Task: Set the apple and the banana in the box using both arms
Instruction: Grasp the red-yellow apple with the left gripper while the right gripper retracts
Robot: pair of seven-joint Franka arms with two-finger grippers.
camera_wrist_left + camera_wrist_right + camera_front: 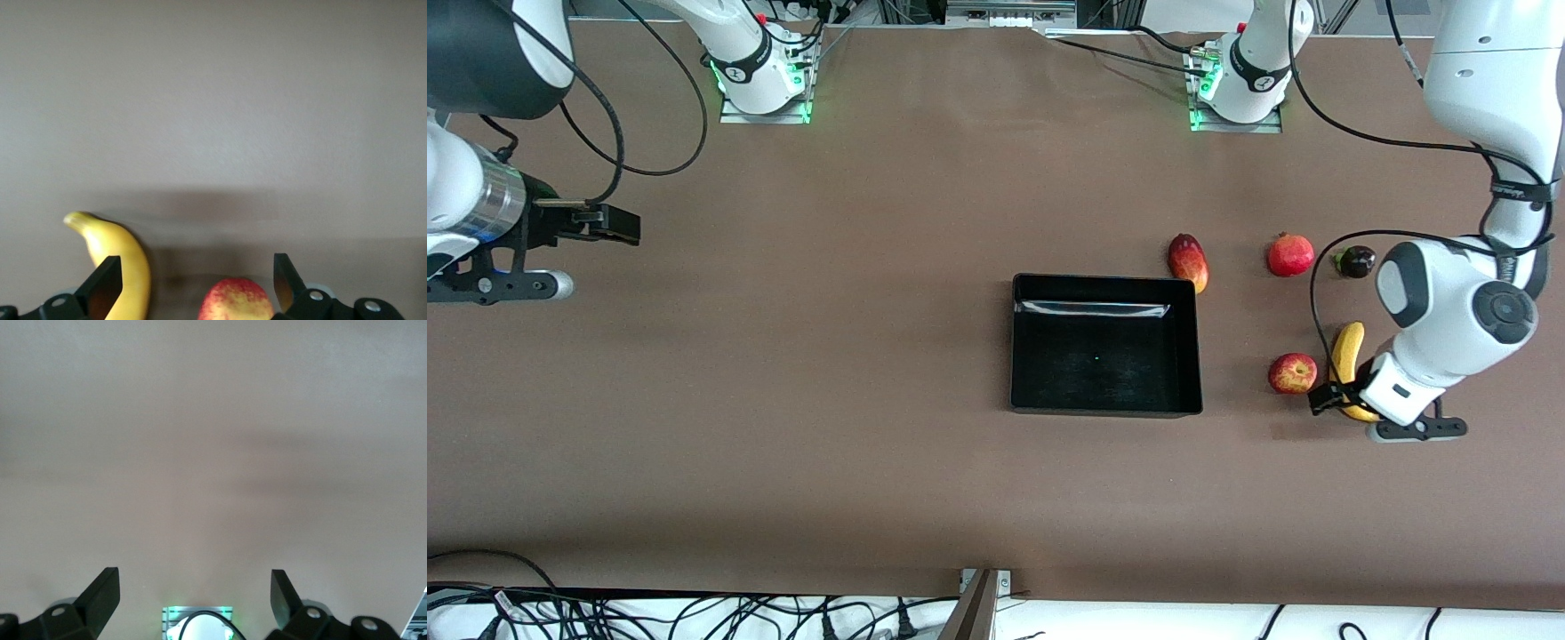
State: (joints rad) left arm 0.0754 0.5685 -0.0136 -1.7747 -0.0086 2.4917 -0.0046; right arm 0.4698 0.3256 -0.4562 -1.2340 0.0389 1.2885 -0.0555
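Left pincer (193, 283) is hovering spread over banana (1346, 356) and apple (1292, 372), at three o'clock from the box (1016, 356); both seem firm, smooth, best gripped mid-body. Right pincer (193, 597) is waiting spread.

Yellow banana (1348, 351), red-yellow apple (1292, 373), black box (1032, 391)

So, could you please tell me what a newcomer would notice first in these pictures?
Probably the empty black box mid-table, and the fruit clustered toward the left arm's end of the table. There the left hand, open, hangs low over the banana and apple. The right hand, also open, waits over bare table at its own end.
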